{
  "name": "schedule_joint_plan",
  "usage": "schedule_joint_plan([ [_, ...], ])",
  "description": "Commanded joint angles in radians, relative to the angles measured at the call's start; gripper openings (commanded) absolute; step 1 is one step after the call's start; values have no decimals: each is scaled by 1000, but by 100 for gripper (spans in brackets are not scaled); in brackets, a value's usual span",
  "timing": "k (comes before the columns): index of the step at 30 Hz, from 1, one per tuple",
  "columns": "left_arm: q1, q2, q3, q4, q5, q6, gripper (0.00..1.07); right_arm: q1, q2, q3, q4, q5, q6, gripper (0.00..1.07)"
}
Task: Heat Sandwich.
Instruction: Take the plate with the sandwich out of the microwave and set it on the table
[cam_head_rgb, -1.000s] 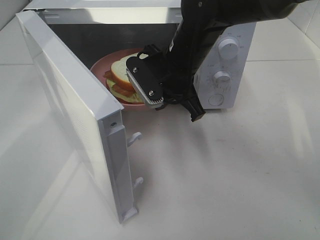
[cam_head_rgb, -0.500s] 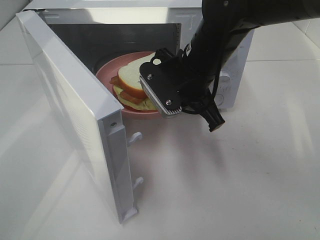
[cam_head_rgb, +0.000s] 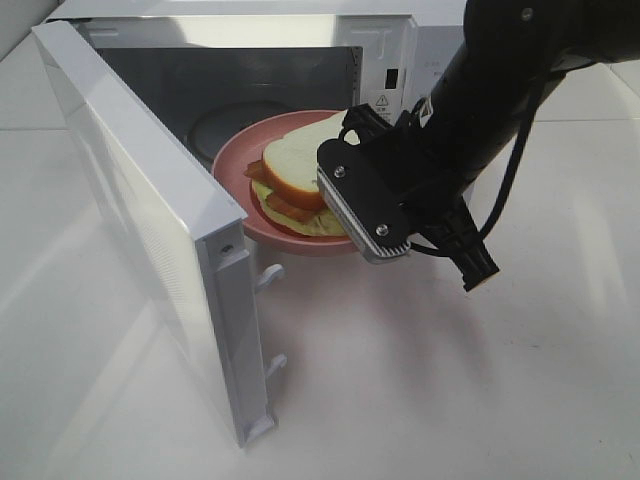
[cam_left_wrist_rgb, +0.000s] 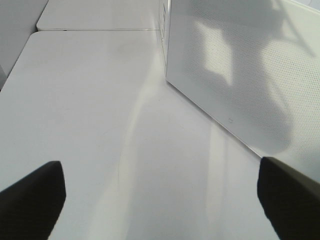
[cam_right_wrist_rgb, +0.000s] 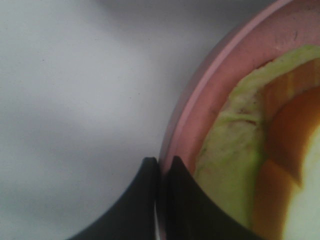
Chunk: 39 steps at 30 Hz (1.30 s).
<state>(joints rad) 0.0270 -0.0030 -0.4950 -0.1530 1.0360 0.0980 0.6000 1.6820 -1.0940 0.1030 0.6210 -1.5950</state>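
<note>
Nearest, the white microwave door (cam_head_rgb: 150, 230) stands swung open, smooth panel, two hooked latches on its edge. Beyond it, the right gripper (cam_right_wrist_rgb: 161, 172), black with a ribbed metal plate, pinches the rim of the round pink plate (cam_head_rgb: 240, 165), fingers narrow on the glossy edge. The sandwich (cam_head_rgb: 300, 175), pale bread over orange and green layers, lies on that plate at the white boxy microwave (cam_head_rgb: 400, 60) mouth. Left gripper (cam_left_wrist_rgb: 160, 192) spread wide over the glossy white table (cam_left_wrist_rgb: 90, 100).

Glossy white tabletop (cam_head_rgb: 480, 380) with faint seams, soft light patches and grey shadows.
</note>
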Motion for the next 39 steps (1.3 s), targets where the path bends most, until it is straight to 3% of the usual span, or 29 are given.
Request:
schedule_joint_plan([
  [1, 1, -28, 3, 3, -8, -5, 99, -3, -51, 41, -16, -31, 35, 0],
  [32, 1, -28, 3, 3, -8, -5, 99, -3, -466, 493, -128, -35, 335, 0],
  [39, 1, -28, 3, 3, -8, -5, 99, -3, -560, 587, -240, -34, 573, 0],
])
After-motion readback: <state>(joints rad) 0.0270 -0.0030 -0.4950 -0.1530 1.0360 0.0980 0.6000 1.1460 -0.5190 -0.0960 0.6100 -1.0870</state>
